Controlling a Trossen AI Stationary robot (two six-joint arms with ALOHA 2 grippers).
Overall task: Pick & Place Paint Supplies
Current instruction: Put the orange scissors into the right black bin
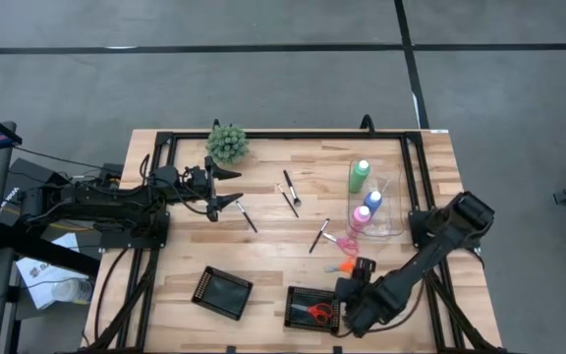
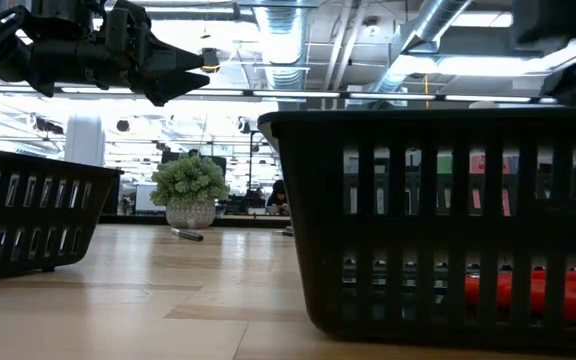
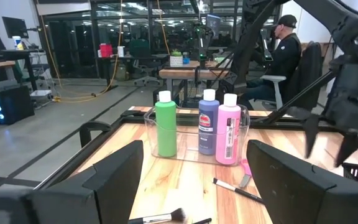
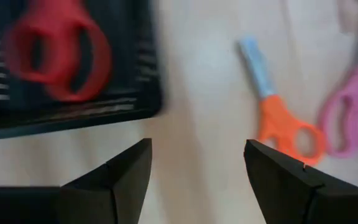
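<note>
1. Right gripper (image 4: 197, 168) hangs w/ fingers wide apart, empty, near the table's front edge, just beside the tray (image 1: 298, 295) holding red scissors (image 1: 314, 312).
2. Orange scissors (image 4: 277, 112) lie on bare wood just ahead of it, twd the table's right edge, blade pointing away, handle loops touching pink scissors (image 4: 347, 118).
3. Right arm is far nearer; it reaches low from the right edge.
4. Left gripper (image 1: 232, 187) waits open near the back-left corner by the plant ball (image 1: 227, 143).

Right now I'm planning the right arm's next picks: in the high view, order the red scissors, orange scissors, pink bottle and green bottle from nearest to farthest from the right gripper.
Right gripper, open, at the near table edge:
1. Orange scissors, just beyond it.
2. Red scissors, in the black tray beside it; nearly as close, so that order is unsure.
3. Pink bottle, in the clear bin.
4. Green bottle, farthest back.
</note>
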